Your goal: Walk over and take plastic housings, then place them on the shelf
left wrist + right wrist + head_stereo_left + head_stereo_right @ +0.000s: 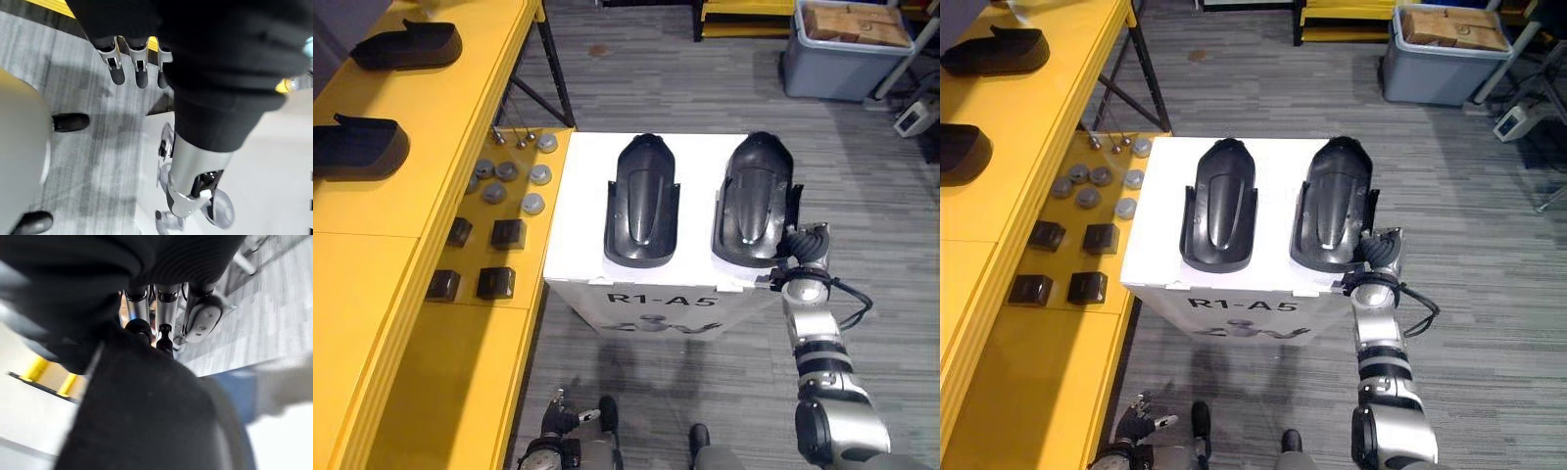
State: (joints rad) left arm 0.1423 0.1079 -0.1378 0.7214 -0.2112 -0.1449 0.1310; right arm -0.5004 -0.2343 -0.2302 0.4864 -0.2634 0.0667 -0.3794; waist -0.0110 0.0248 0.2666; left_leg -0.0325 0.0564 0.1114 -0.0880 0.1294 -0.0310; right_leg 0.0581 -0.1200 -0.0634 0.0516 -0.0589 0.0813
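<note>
Left housing [644, 201] & right housing [754, 201] lie side by side on white bench [579, 191]. R hand [802, 247] at right housing's near corner, grip can't tell. L hand [141, 68] low, relaxed, empty.

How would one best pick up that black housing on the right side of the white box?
Probably by its near right edge, coming from the right. The right housing lies lengthwise on the white box, its long thin side edge close to the box's right rim, and the right hand is at that corner.
</note>
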